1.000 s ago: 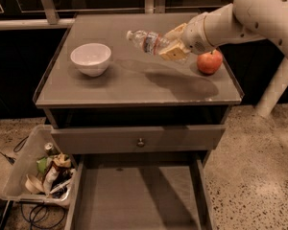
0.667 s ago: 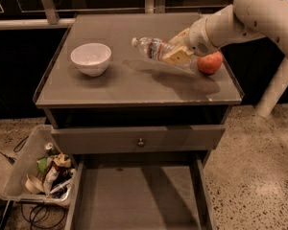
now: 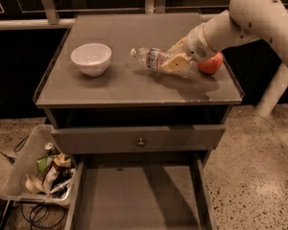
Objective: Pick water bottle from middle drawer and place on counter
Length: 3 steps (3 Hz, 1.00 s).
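The water bottle (image 3: 154, 59) is clear with a white cap and a dark label. It lies on its side just above the counter (image 3: 134, 87), cap pointing left toward the bowl. My gripper (image 3: 176, 63) is shut on the bottle's base end, coming in from the right on the white arm (image 3: 240, 20). The middle drawer (image 3: 139, 195) stands pulled out below, its flat grey floor bare.
A white bowl (image 3: 91, 58) sits on the counter's left part. A red apple (image 3: 210, 64) lies behind the gripper at the right edge. The upper drawer front with a round knob (image 3: 141, 141) is slightly out. A bin of clutter (image 3: 38, 174) stands at the lower left.
The gripper has carried the bottle down and slightly toward the counter's middle; it now hangs lower, close to the surface.
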{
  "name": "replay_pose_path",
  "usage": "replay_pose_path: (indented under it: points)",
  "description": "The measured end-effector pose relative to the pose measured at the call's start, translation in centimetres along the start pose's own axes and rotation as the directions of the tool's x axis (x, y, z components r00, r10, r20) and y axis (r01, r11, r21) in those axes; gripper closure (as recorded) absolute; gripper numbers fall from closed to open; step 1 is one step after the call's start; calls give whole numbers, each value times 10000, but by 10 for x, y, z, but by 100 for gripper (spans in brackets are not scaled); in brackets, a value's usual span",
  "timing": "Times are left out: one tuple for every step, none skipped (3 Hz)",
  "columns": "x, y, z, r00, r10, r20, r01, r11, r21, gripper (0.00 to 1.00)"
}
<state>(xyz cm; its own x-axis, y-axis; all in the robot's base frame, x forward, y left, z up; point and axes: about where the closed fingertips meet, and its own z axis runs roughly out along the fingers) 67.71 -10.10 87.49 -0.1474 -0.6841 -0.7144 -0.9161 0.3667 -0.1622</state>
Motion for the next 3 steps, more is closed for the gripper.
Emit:
replay_pose_path:
  points:
    - [3, 12, 14, 9998, 189, -18, -190, 9984, -530, 100]
    - [9, 25, 29, 9992, 392, -121, -402, 9942, -1002, 100]
    - [9, 25, 30, 9991, 394, -123, -404, 9941, -1006, 82]
